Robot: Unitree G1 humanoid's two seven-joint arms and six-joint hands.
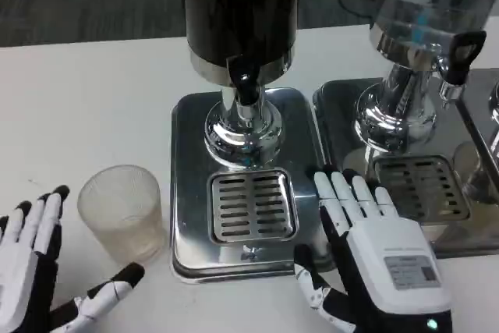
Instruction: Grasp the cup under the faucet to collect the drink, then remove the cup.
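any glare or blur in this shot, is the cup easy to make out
Head view: bright ceiling reflections glare off the polished chrome dispenser base and steel drip tray; the frosted translucent plastic cup blends faintly into the white table; focus is mostly sharp.

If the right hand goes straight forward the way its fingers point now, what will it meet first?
Probably the first dispenser's chrome pedestal. The right hand lies over the seam between the two trays, its fingers pointing away and slightly left; height is unclear, so it might pass.

Frosted clear cup [122, 212] — silver slotted tray [251, 207].
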